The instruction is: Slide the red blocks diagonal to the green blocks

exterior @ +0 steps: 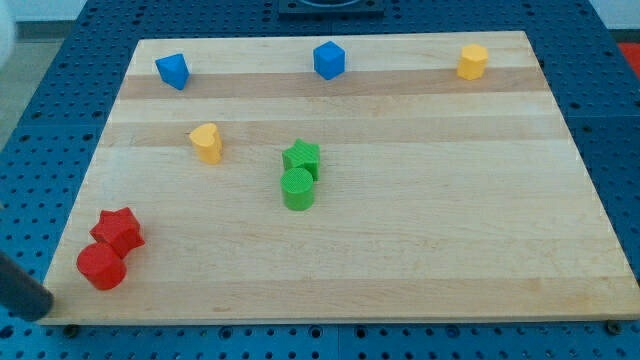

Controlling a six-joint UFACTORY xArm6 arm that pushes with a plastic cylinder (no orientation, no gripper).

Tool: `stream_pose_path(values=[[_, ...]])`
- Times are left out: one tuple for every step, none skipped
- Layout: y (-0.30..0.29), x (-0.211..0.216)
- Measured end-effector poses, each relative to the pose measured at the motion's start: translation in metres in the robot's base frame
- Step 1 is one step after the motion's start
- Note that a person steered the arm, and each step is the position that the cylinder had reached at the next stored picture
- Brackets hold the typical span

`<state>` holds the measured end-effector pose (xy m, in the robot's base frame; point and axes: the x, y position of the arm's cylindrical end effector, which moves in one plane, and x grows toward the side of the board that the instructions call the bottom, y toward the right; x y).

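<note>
Red blocks, a red star [119, 229] and a red cylinder [101, 266] touching, sit well toward the view's bottom-left of the green star [301, 156]; the green cylinder [297, 188] touches that star from below; the tip [42, 306] rests just left of the red cylinder; no gripper exists, so its state cannot be told; the approach step seems in hand; next, a push toward the upper right.

Plain dark rod with my tip [38, 308], blunt-ended
</note>
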<state>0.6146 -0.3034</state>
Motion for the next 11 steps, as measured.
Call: stream_pose_path(values=[[0.0, -0.002], [0.001, -0.062], [0.001, -0.062], [0.006, -0.025], [0.007, -0.019], [0.007, -0.045], [0.037, -0.079], [0.08, -0.081], [0.08, -0.081], [0.057, -0.085], [0.014, -0.086]])
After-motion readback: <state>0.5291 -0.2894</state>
